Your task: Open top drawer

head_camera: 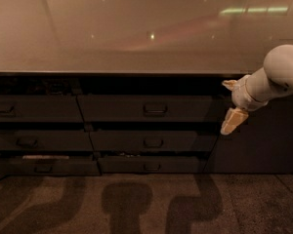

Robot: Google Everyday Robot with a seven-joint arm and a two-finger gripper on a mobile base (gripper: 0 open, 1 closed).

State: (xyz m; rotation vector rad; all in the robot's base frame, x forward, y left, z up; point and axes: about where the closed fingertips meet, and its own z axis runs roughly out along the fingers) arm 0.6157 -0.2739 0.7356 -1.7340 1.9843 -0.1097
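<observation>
The top drawer (112,109) is the widest dark grey front in the upper row under the counter. Its small loop handle (155,108) sits at its centre. The front stands about flush with the drawer beside it. My gripper (231,103) hangs at the right, level with the top drawer and just past its right end, well to the right of the handle. Its two pale fingers (233,121) are spread apart, one above the other, and hold nothing.
A wide glossy counter top (136,38) overhangs the drawers. Narrower drawers (34,109) stand at the left, and two more rows (151,142) lie below. The bottom left drawer (44,165) is slightly out, with something pale inside. A dark panel (263,140) is at the right; speckled floor lies below.
</observation>
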